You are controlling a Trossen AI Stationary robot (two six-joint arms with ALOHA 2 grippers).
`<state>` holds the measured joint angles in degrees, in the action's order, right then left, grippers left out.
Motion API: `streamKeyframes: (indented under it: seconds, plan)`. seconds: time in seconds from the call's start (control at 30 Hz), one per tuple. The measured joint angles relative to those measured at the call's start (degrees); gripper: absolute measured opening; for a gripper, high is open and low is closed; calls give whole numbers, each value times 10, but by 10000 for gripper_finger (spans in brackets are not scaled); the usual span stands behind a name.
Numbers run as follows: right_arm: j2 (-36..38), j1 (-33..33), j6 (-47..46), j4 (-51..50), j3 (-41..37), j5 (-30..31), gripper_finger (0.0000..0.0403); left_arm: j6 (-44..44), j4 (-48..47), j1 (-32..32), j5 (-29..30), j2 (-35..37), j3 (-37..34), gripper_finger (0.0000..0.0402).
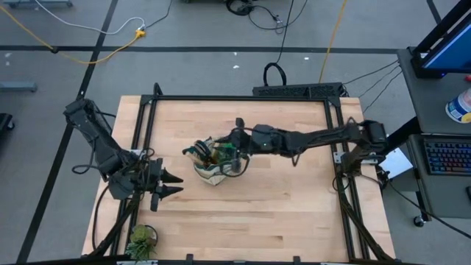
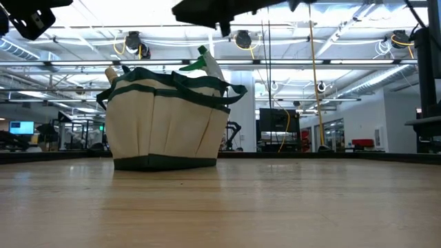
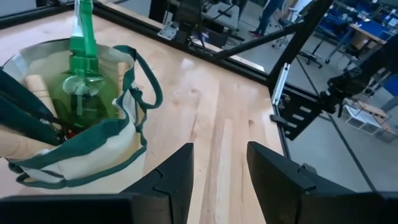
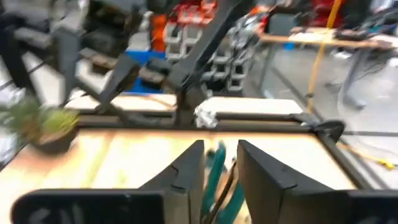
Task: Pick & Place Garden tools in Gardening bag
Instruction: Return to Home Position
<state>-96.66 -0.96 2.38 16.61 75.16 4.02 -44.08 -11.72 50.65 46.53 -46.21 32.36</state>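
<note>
Bag (image 2: 165, 124): table (image 1: 294, 199) middle, bottle (image 3: 84, 87) inside.
Right gripper (image 4: 221, 155): over bag, fingers slightly apart, empty.
Left gripper (image 3: 219, 162): left of bag, fingers apart, empty.

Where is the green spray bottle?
The spray bottle sits inside the gardening bag, beside wooden handles, near the table's middle in the high view.
</note>
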Motion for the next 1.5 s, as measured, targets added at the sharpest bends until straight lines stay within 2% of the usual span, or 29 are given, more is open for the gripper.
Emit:
streamKeyframes:
  seconds: [0.1, 0.3, 0.43, 0.57, 0.67, 0.8, 1.13, 1.5]
  plan:
    - [31, 2, 2, -60, 0, -28, 64, 0, 0, -14, -15, 0, 0, 154]
    - [76, 2, 17, -142, 0, -28, 7, 17, 0, -70, -80, 2, 0, 154]
    - [98, 2, 19, -191, 0, -28, 8, 41, -1, -106, -113, 7, 0, 154]
    - [113, 2, 18, -236, -4, -28, 1, 91, -1, -119, -118, 37, 0, 154]
    - [130, 2, 13, -227, -29, -28, 1, 131, -6, -124, -118, 72, 0, 154]
    - [175, 2, -11, -202, -85, -28, 1, 139, -48, -132, -118, 114, 1, 154]
    - [348, 2, -58, -122, -277, -28, 1, 139, -113, -173, -136, 164, 1, 154]
    - [529, 2, -92, 40, -486, -28, 0, 151, -181, -189, -140, 250, -5, 154]
